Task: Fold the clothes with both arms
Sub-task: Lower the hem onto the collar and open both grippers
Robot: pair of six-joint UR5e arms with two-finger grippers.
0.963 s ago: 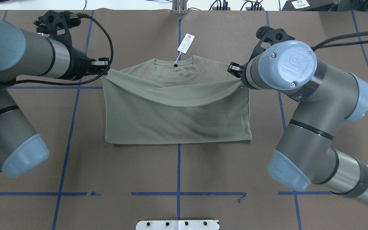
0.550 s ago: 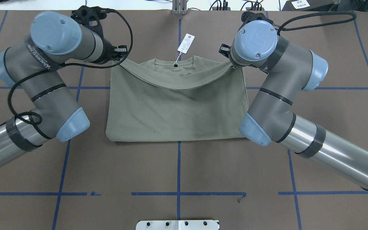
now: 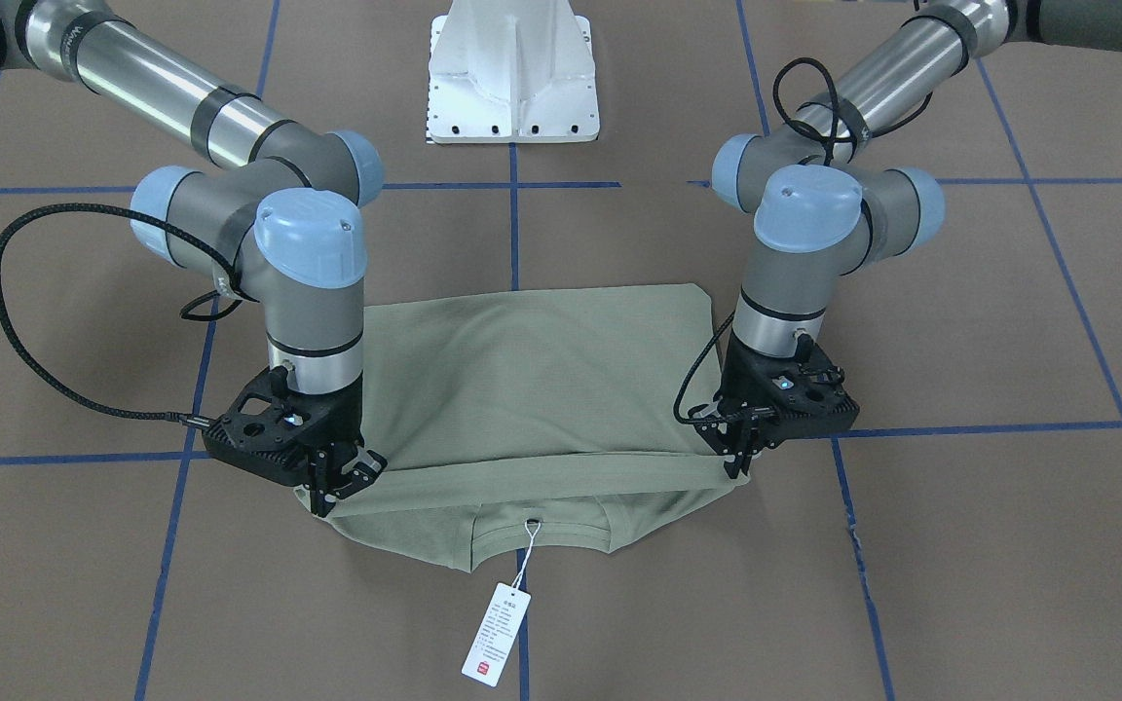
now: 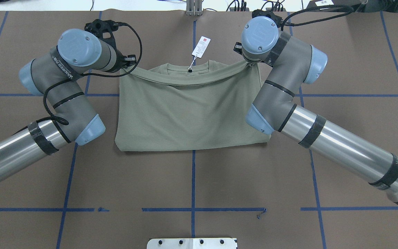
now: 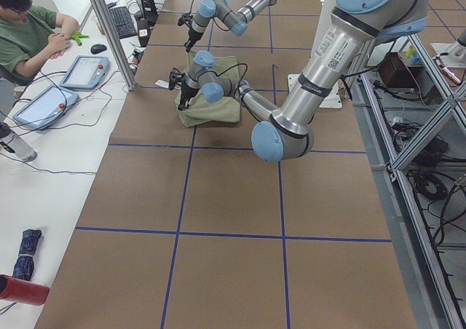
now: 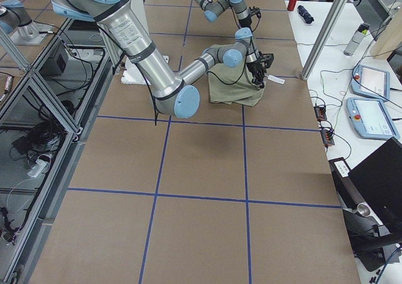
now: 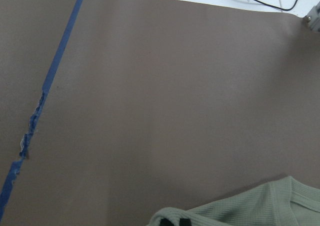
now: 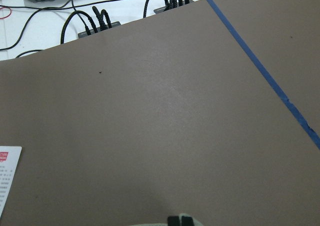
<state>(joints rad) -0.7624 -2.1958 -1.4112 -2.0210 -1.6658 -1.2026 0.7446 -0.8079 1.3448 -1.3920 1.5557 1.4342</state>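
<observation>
A brown paper-covered table [image 4: 133, 180] crossed with blue tape lines [image 4: 192, 180] is carrying a sage-green long-sleeved knit shirt [image 4: 192, 114], which is lying folded just toward 12 o'clock from the centre in the overhead view. Its turned-over edge is hanging between the two claws, with its long axis running 9 to 3 o'clock, and is sagging over the ribbed collar [image 4: 188, 67] at 12. The left black gripper [image 3: 738, 458] is pinching the 10 o'clock corner and the right black gripper [image 3: 337, 482] the 2 o'clock corner, both pressed together on cloth. Each is sitting equally near its own corner, so an even lowering seems called for. A white paper hang tag [image 4: 201, 46] is lying beyond the collar.
</observation>
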